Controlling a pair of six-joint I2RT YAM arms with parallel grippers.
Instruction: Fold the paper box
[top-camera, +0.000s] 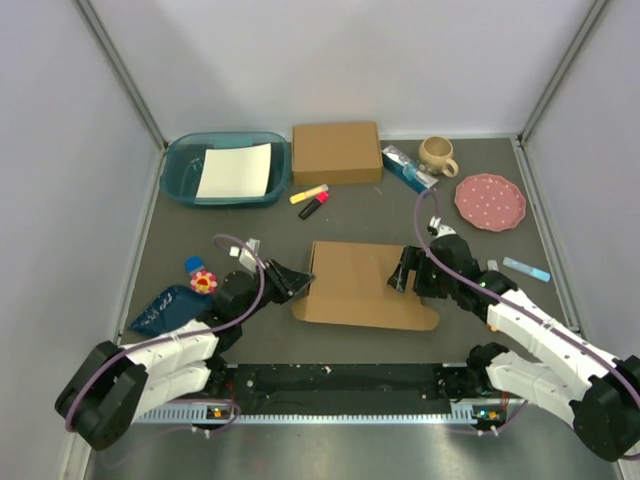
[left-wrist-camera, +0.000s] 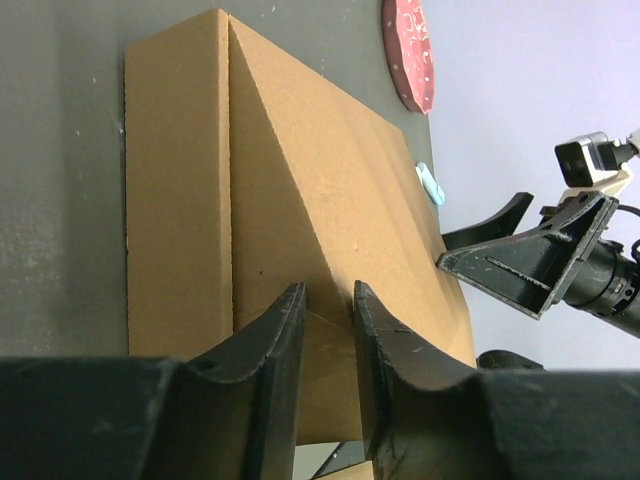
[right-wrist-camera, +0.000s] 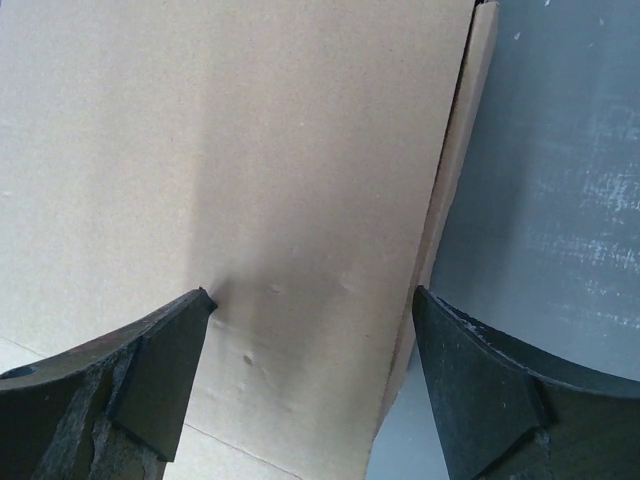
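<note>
Reaches in low from both sides toward the paper box lying mid-table, left gripper narrowed to a slit at its left edge, hold on the cardboard unclear, right gripper stretched forward and spread wide over its right edge.

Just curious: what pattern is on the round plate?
The plate is pink with small white dots, clearest in the top view.
</note>
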